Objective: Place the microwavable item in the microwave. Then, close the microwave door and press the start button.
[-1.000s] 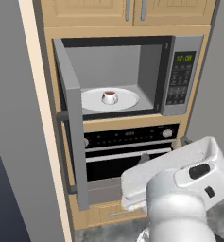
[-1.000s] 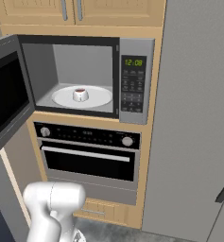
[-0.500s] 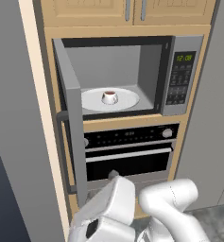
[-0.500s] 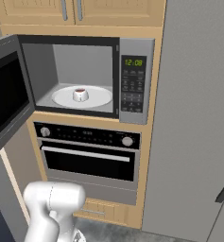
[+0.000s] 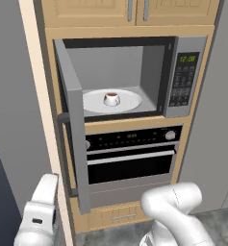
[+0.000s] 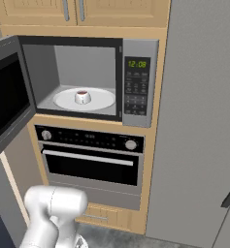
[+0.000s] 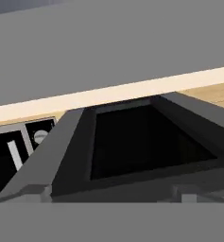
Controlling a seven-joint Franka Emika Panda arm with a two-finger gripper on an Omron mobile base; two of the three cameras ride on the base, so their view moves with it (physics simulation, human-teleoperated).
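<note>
One bowl, one microwave, one wall oven, two cabinet doors

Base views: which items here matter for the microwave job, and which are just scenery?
Job:
bowl, already on the turntable
microwave
door, open
keypad

Scenery:
wall oven
upper cabinets
drawer

White bowl, reddish-brown contents; steel-grey microwave, green clock.
</note>
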